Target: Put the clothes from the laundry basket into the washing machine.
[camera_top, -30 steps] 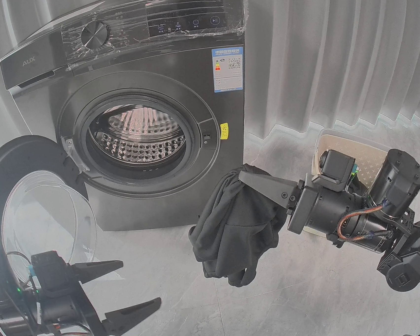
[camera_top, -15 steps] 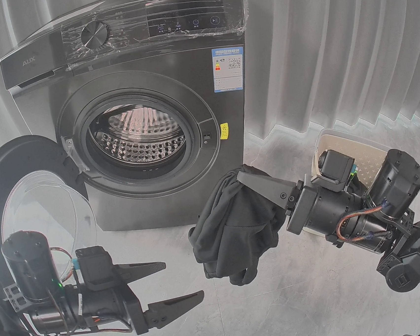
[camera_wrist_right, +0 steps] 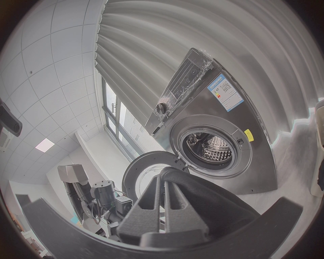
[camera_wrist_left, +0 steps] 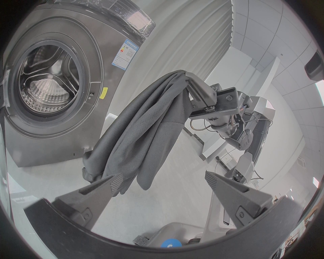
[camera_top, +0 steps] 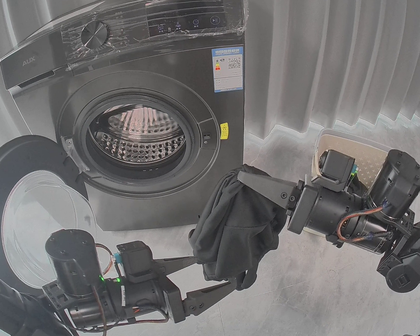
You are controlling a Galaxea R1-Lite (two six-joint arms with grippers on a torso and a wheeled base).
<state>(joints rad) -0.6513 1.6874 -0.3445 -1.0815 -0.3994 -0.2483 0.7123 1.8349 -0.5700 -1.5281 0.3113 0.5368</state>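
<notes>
The right gripper [camera_top: 244, 176] has its jaws pressed together on the top edge of a dark grey garment of soft fabric [camera_top: 233, 223]. It holds the garment high above the grey tiled floor [camera_top: 294, 306], between the cream plastic laundry basket [camera_top: 345, 138] on the right and the dark grey front-loading washing machine [camera_top: 126, 75] at the far left. Held at this height, the cloth hangs free in long folds and does not drag on the floor.

The left gripper [camera_top: 216, 273] is low and near, with its jaws wide apart at both sides of the hanging lower end. Whether a finger touches the cloth cannot be told. This position probably serves to catch the loose tail, so that the whole garment can pass through the round opening as one bundle.

The round glass door [camera_top: 11, 162] stands swung open to the left, and this leaves the way to the steel drum [camera_top: 137, 134] free.
</notes>
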